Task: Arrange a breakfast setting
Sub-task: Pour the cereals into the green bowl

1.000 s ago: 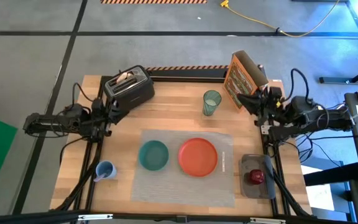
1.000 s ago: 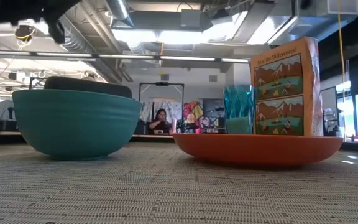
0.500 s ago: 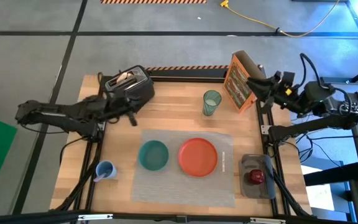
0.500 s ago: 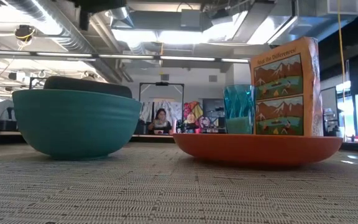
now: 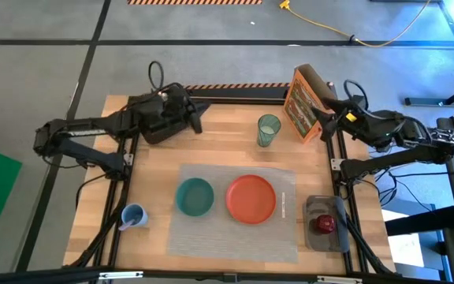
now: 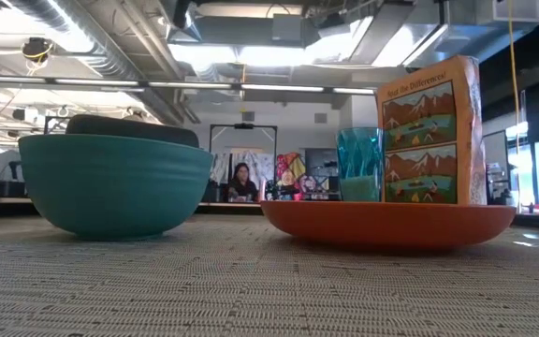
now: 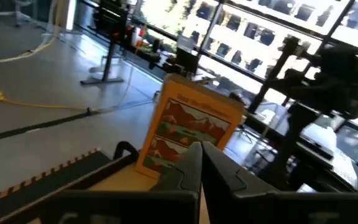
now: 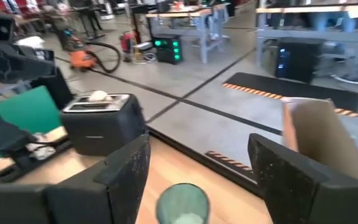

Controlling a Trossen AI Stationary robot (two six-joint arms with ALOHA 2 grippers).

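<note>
A grey placemat (image 5: 239,211) carries a teal bowl (image 5: 195,196), an orange-red plate (image 5: 251,198) and a slim pale utensil (image 5: 284,207) right of the plate. The green glass (image 5: 268,129) stands on the wood behind them. A red apple (image 5: 324,224) lies at the right edge. Toast (image 8: 96,96) sticks out of the black toaster (image 8: 101,123). My left gripper (image 5: 194,118), (image 7: 201,163) hovers shut over the toaster (image 5: 158,132). My right gripper (image 5: 319,120), (image 8: 197,168) hangs open beside the cereal box, facing the glass (image 8: 182,202).
The tall orange cereal box (image 5: 304,102) stands at the far right, close to my right gripper. A blue cup (image 5: 133,214) sits near the left edge. The apple rests on a small grey tray (image 5: 326,235). A person (image 6: 241,183) sits in the room beyond.
My left gripper has swung from the table's left edge toward the far right and now stands over the toaster, hiding most of it in the high view. My right arm has unfolded, its gripper staying next to the cereal box.
</note>
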